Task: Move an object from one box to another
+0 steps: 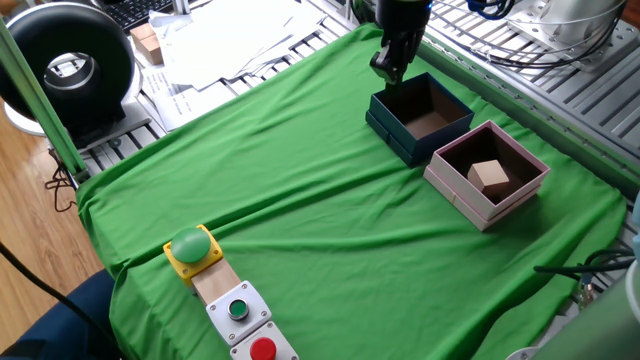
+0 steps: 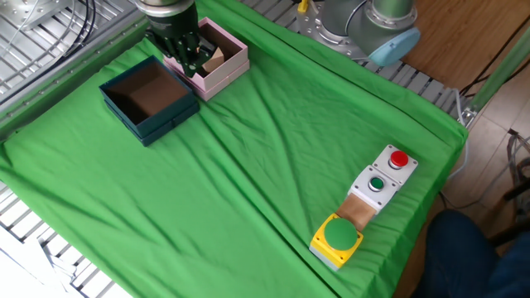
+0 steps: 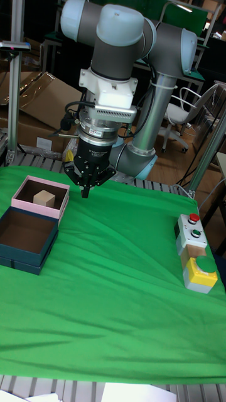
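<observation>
The small tan cube [image 1: 489, 176] [image 3: 44, 198] lies inside the pale-pink box [image 1: 528, 160] [image 2: 236, 54] [image 3: 22, 191]. In the other fixed view the cube [image 2: 214, 60] peeks out beside the fingers. The dark navy box [image 1: 388, 128] [image 2: 161, 126] [image 3: 25, 260] stands right against the pink one and holds nothing. My gripper [image 1: 389, 68] [image 2: 187, 55] [image 3: 86, 188] hangs in the air close by the two boxes, fingers pointing down. It looks shut, with nothing between the fingers. In the tall fixed view it is to the right of the pink box.
A green cloth [image 1: 300, 200] covers the table. A button panel with a large green button [image 1: 191, 245] [image 2: 339, 235] [image 3: 202, 265], a small green button and a red one [image 1: 262, 349] sits at the far end from the boxes. The arm's base [image 2: 373, 25] stands behind the table edge.
</observation>
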`<state>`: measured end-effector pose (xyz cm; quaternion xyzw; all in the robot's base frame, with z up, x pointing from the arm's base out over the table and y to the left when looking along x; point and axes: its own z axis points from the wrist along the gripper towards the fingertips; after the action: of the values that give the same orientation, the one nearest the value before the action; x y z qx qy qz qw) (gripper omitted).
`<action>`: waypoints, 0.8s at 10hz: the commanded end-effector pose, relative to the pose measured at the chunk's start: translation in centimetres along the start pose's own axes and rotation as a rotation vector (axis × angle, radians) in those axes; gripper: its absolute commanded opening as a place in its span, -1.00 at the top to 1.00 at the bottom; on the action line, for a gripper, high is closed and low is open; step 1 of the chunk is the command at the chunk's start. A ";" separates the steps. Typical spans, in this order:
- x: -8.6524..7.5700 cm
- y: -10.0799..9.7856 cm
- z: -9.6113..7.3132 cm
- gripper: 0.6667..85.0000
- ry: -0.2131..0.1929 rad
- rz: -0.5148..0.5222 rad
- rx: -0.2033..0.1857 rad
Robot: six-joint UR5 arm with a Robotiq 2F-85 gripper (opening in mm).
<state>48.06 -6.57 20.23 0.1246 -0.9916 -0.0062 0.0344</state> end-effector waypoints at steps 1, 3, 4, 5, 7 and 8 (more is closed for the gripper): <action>0.1 0.5 -0.1 0.96 0.004 0.033 -0.021; -0.1 0.0 -0.1 0.96 -0.004 0.042 -0.002; -0.7 0.0 -0.1 0.96 -0.026 0.031 -0.003; -0.5 -0.1 -0.1 0.96 -0.020 0.030 0.002; 0.1 -0.9 -0.2 0.96 -0.015 0.013 0.026; 0.8 -2.2 0.0 0.96 -0.029 -0.008 0.038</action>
<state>48.11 -7.46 20.22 0.1164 -0.9928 0.0041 0.0285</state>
